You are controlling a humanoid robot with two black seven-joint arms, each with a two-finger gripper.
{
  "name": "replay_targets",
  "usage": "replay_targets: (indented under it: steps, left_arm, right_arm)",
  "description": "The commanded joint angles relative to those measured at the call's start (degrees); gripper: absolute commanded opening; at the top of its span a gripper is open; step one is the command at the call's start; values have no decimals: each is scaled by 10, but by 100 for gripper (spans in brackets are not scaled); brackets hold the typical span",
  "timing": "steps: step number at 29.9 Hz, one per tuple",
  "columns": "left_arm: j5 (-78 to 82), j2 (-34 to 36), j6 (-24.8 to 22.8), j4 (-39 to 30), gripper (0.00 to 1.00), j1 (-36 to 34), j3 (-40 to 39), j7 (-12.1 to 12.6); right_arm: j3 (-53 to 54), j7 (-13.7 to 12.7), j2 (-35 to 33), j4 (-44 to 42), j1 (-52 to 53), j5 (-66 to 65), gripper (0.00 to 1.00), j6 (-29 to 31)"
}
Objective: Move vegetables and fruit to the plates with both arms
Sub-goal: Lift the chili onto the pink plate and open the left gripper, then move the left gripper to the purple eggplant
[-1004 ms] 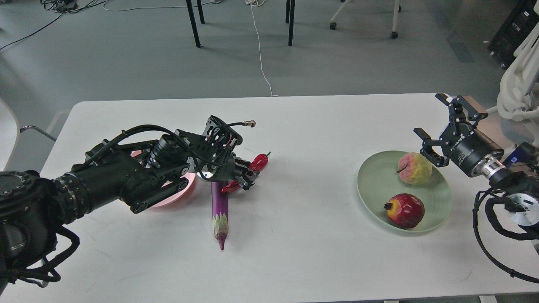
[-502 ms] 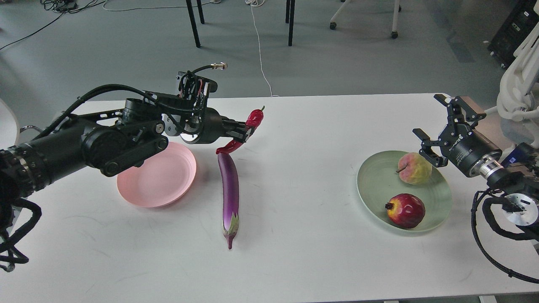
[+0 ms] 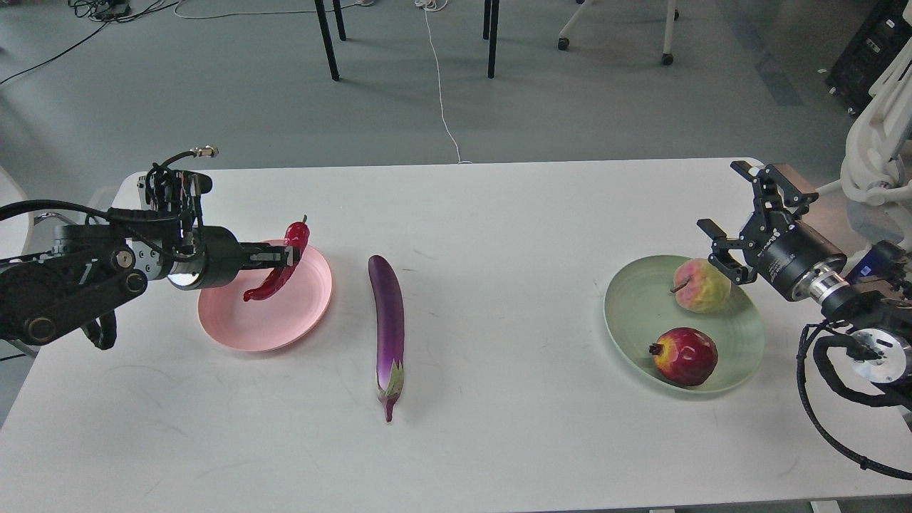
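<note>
Pink plate: red chili above it, pinched in left hand. Green plate: peach and pomegranate inside. Right hand spread beside peach. Eggplant flat on white surface, between plates. Grey floor beyond, chair legs, cables.

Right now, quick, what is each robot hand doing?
Left gripper: closed on the red chili pepper, over the pink plate.
Right gripper: open, holding nothing.
</note>
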Motion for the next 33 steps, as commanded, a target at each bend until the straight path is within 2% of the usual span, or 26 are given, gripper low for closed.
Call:
replay_targets:
  steps: [1,2,3,4,5,11,14,16,17,19,22,29,33]
  left_arm:
    - [4,24,13,-5,30,22,0,-5]
    - [6,28,14,-5,38,24,0,-5]
    - [7,31,14,-5,50,25,0,-7]
    - [7,32,14,-5,68,25,0,-10]
    - [7,33,15,-5,98,26,0,-14]
    - [27,36,15,-45,100,23,-21,-15]
    - [44,38,15,-111,100,21,-42,-13]
    - [48,45,15,-168,100,21,-55,-1]
    - [47,45,17,-193,100,21,-59,12]
    - [46,41,31,-233,100,24,-63,64]
    - [44,19,64,-255,100,35,-60,113]
    - [41,-45,84,-255,100,69,-61,182]
    - [45,-82,87,-246,100,78,-57,198]
  right_arm:
    - [0,0,-2,0,1,0,99,-1]
    - [0,0,-2,1,1,0,99,-1]
    - [1,0,-2,2,1,0,99,-1]
    - [2,0,-2,2,1,0,99,-1]
    - [2,0,-1,2,1,0,99,-1]
    - [2,0,0,2,0,0,99,-1]
    - [2,0,0,2,0,0,99,-1]
    - [2,0,0,2,1,0,99,-1]
    - [2,0,0,2,1,0,99,-1]
    - [3,0,0,2,0,0,99,-1]
    - [3,0,0,2,0,0,99,-1]
    - [2,0,0,2,0,0,99,-1]
    - [2,0,0,2,0,0,99,-1]
